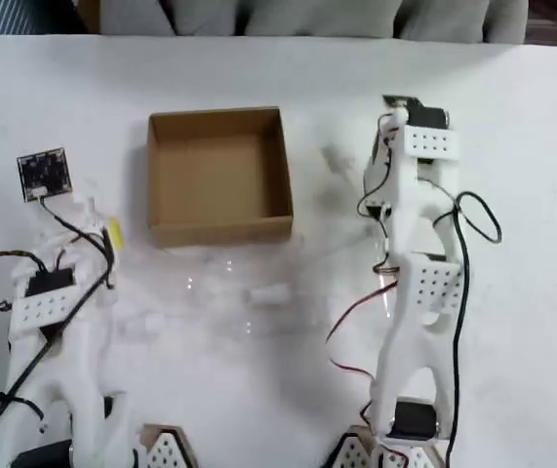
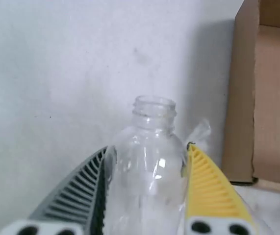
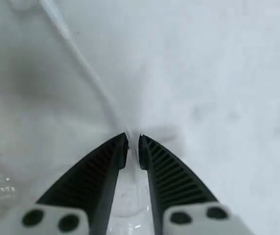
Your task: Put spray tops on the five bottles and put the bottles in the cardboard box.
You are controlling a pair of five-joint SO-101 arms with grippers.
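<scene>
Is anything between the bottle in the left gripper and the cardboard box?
Yes, the gripper's yellow finger and a piece of clear plastic. The bottle in the left gripper is beside the cardboard box, whose top is open and whose inside looks empty.

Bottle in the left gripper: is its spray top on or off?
Off. The bottle between the left gripper's fingers shows a bare, open threaded neck with nothing screwed on.

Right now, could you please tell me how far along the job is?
Done: nothing yet; the box is empty. In hand: the left gripper holds a bottle with a bare neck, and the right gripper is shut on what looks like a spray top. Left: fitting that top, capping the other bottles, and boxing all of them.
</scene>
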